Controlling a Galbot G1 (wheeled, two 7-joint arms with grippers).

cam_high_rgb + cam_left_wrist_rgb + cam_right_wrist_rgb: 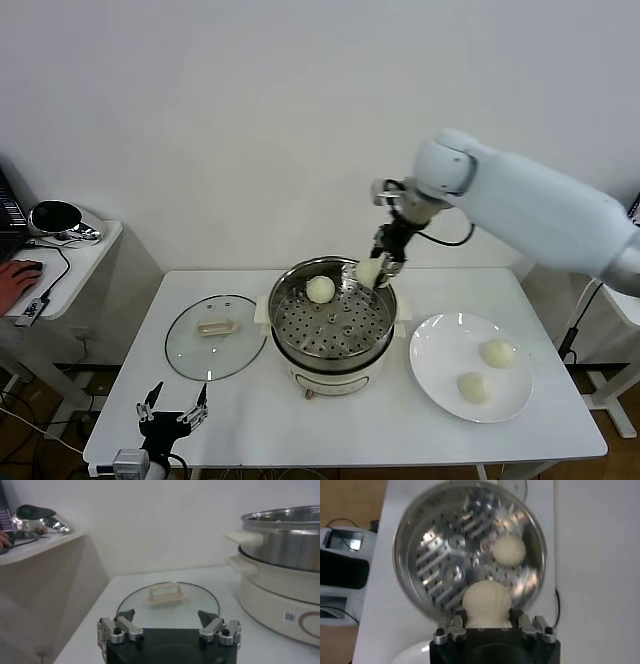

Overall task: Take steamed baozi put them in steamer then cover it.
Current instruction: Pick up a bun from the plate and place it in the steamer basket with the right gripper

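Right tool (371, 272) grips baozi (486, 602) over steamer (283, 345); one bun (320, 289) inside, two on plate (435, 380).

My pot (330, 325) is shiny metal with holes. The lid (215, 336) is clear glass. My bun (486, 603) looks smooth and soft.

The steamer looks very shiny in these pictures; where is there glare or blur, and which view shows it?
Right wrist view: bright streaks of glare on the perforated tray of the steamer; the bun held in the right gripper looks soft, slightly out of focus. Left wrist view: the steamer wall mirrors the pale room; the glass lid shows a faint sheen. Head view: even light, soft shadows.
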